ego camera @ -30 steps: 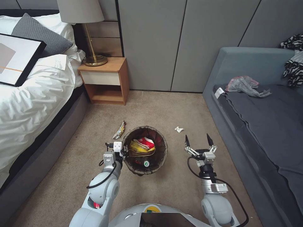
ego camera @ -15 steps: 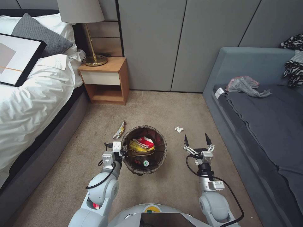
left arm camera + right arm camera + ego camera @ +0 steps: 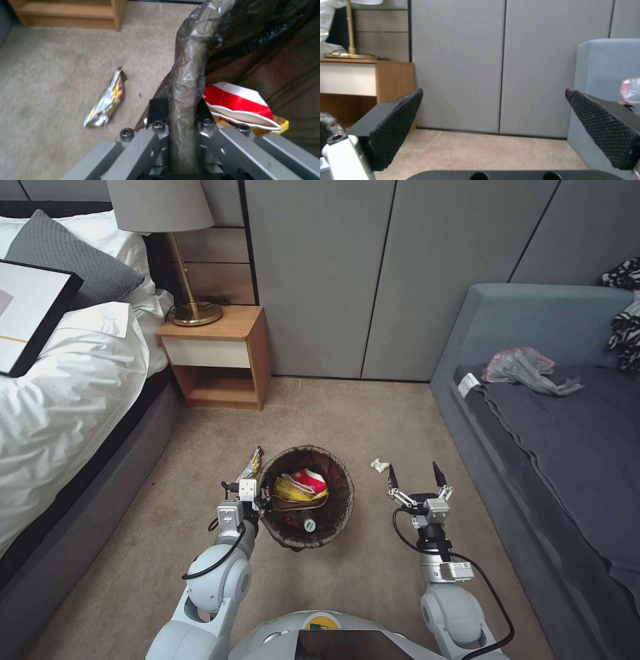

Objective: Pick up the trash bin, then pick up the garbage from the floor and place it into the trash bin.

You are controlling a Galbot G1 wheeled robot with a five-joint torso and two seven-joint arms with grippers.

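The trash bin (image 3: 345, 488), lined with a dark bag, hangs low over the carpet in front of me. My left gripper (image 3: 259, 501) is shut on its near-left rim (image 3: 186, 75), one finger inside and one outside. Inside lie a red-and-white cup (image 3: 240, 100), a yellow wrapper (image 3: 290, 490) and a green-capped bottle (image 3: 309, 525). On the floor, a shiny snack wrapper (image 3: 250, 465) (image 3: 106, 100) lies just left of the bin. A white wad (image 3: 380, 465) lies to its right. My right gripper (image 3: 415, 475) (image 3: 493, 92) is open with nothing in it, just in front of and right of the wad.
A bed (image 3: 67, 400) runs along the left, with a wooden nightstand (image 3: 217, 357) and lamp (image 3: 180, 280) behind it. A grey sofa (image 3: 567, 447) lines the right side. Grey wall panels (image 3: 373, 280) close the back. Open carpet (image 3: 333, 413) lies ahead.
The whole view has shifted, so the camera moved forward and a little right. The wad and snack wrapper now sit closer to the grippers. The right gripper edged forward, still open.
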